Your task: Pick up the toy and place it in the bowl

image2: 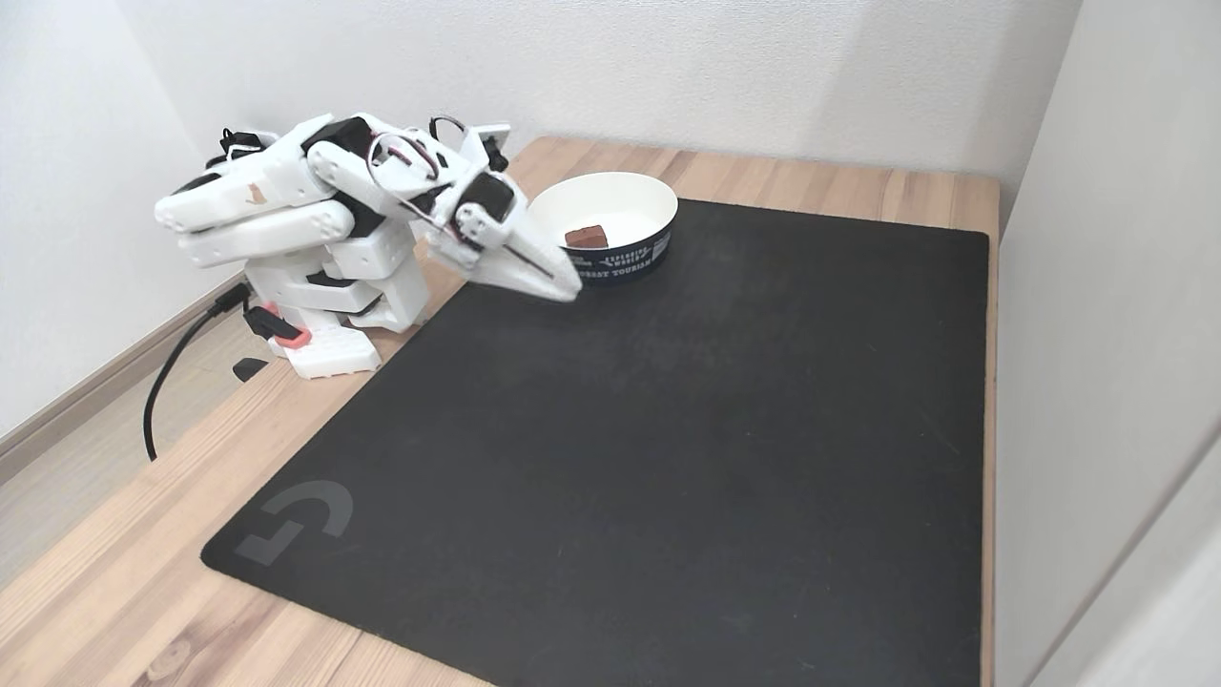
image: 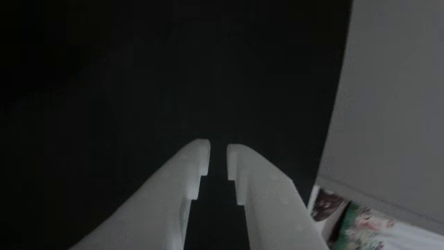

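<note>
You've got the big black mat (image2: 668, 439) bare in front of you, and the bowl (image2: 658, 205) sits at its far corner with the toy (image2: 586, 236) lying inside, so I'd call the drop done. Your gripper (image: 218, 154) hangs beside the bowl, slightly parted, holding nothing. Fold the arm back smoothly and keep those fingertips (image2: 563, 286) clear of the rim.

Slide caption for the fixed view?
Red toy rests in the bowl; empty end effector hangs beside it over the black mat.
</note>
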`<act>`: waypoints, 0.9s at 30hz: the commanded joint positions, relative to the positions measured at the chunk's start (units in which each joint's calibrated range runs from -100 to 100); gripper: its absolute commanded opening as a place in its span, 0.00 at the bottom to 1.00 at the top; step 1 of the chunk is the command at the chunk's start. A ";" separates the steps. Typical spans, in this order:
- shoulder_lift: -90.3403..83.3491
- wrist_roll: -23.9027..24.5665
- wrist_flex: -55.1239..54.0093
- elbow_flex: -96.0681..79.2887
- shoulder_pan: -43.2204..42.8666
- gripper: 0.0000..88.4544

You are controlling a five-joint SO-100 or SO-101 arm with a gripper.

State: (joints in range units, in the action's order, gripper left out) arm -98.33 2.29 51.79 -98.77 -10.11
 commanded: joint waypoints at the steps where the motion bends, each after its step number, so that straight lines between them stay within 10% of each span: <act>1: -0.75 -0.31 1.21 -0.78 0.62 0.03; 27: -0.66 -0.26 1.21 -0.69 0.45 0.03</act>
State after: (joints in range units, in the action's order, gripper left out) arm -98.33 2.08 52.72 -98.77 -10.03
